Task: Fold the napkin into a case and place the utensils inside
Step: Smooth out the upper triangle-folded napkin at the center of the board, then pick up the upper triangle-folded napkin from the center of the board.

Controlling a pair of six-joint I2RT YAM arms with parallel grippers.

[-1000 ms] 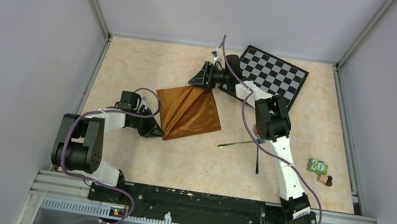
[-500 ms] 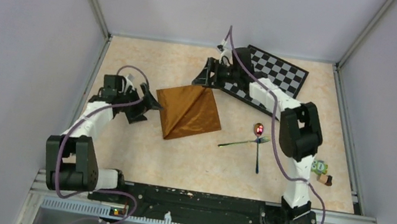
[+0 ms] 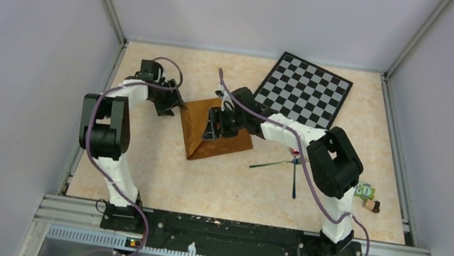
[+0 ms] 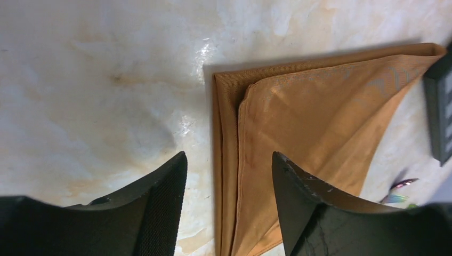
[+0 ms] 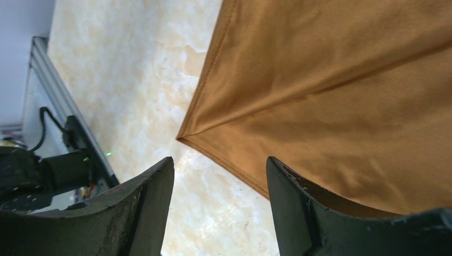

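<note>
A: Your napkin (image 3: 199, 139) lies near the middle of the table (image 3: 136, 169), folded over itself. In the left wrist view, the upper layer's hem sits a little in from the lower layer's edge.

B: Your left gripper (image 3: 172, 103) is just beside the napkin's far left corner. Its jaws stand wide with nothing between them. Its own camera shows the cloth's left edge and bare table in the gap.

A: Your right gripper (image 3: 214, 128) is over the middle of the napkin, reaching in from the right. Those jaws are spread wide too and hold nothing. The right wrist view shows one pointed corner of the cloth just above the gap, and a straight crease running out from it across the fabric.

B: You cannot tell from these views whether either set of fingertips touches the cloth.

A: Your utensils are out on the table to the right of the napkin, apart from it. The fork (image 3: 269, 165) lies slanted, with its handle end towards the napkin. The spoon (image 3: 295, 184) runs nearly straight towards you and crosses the fork close to the right arm's elbow. That arm hides the spoon's bowl.

B: Past the right arm, the checkered board (image 3: 305, 89) lies flat at the far right of the table, clear of the napkin. A small green thing (image 3: 363, 189) sits near the right edge
</note>
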